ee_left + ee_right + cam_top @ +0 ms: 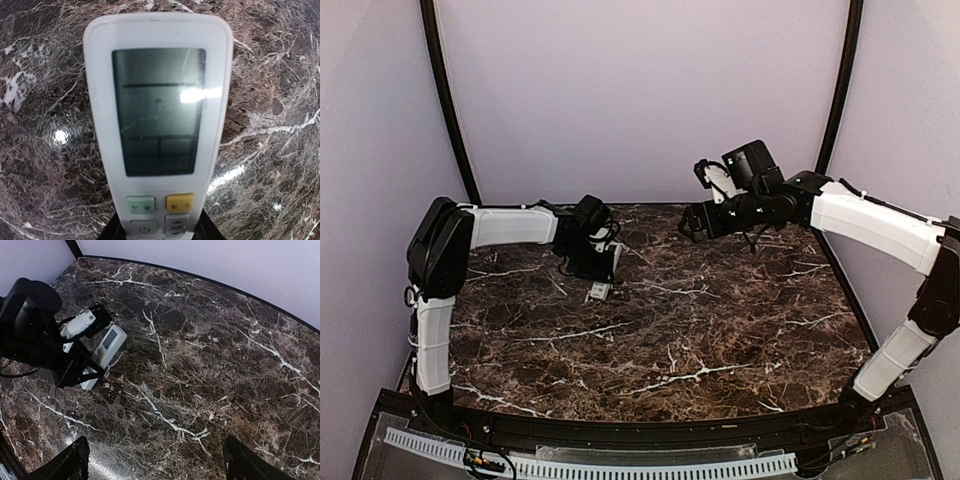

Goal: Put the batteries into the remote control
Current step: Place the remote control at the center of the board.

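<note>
Remote (157, 115) pinched at button end by left tool (159, 231), face up, low over table (200, 365), left side. Right tool (157, 457) spread wide, empty, raised well apart. Batteries not in view. Risks: pivot or slip from end-only grip; recess likely face-down, no loading without flip.

Dark marble table (720, 330) (white-veined) bears the remote control (109, 345), display up.

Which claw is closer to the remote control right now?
Left. The left claw grips the remote control at its button end; the right claw is open, raised above the table, far off to the remote's right.
</note>
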Tool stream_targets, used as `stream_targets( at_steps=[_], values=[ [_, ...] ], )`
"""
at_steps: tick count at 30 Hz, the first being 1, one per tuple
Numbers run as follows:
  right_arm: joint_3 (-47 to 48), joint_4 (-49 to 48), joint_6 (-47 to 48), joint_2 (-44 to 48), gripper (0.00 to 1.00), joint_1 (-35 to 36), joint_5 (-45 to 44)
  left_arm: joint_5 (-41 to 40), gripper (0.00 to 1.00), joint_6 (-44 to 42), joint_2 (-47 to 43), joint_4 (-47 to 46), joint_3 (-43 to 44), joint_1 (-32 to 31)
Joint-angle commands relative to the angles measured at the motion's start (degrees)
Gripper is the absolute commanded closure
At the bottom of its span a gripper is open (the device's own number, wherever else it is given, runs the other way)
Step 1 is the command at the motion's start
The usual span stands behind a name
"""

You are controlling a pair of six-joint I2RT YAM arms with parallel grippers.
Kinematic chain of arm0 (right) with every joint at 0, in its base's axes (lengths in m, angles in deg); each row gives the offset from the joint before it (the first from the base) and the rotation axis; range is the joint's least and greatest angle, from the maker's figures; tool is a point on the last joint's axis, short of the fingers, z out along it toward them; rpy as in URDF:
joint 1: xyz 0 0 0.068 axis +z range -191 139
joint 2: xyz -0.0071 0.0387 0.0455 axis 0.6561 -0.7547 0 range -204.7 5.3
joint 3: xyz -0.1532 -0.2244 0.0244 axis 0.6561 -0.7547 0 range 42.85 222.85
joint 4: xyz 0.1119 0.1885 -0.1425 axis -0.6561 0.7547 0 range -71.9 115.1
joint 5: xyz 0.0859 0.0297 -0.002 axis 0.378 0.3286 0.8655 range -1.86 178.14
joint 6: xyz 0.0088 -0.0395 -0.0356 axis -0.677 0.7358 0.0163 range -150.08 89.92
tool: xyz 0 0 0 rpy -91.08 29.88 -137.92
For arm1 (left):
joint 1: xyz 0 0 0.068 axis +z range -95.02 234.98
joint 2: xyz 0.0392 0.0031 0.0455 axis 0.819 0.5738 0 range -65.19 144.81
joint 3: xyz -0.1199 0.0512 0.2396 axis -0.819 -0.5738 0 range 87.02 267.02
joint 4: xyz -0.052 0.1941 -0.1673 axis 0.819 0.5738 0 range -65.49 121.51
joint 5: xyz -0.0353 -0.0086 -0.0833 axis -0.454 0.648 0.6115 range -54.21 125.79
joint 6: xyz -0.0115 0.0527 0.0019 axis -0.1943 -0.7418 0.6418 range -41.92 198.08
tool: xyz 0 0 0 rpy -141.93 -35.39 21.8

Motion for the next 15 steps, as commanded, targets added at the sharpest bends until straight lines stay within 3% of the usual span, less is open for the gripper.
stream_targets(
  at_steps=[1,5,11,15],
  values=[
    [2.50,5.79,-1.99,-2.93,0.11,-1.89,-0.03,-0.66,0.70,-3.31,2.33,5.14,2.74,1.08],
    [1.36,6.14,-2.84,-3.40,0.11,-2.90,1.11,-0.47,0.62,-3.56,3.71,5.30,2.12,1.99],
    [0.05,5.82,-3.97,-3.10,0.10,-4.62,1.68,2.66,0.34,-3.98,3.52,5.16,1.29,2.02],
    [-1.64,4.40,-4.32,-1.64,0.09,-7.63,2.11,2.54,0.30,-4.32,0.13,3.96,1.12,2.14]
  ],
)
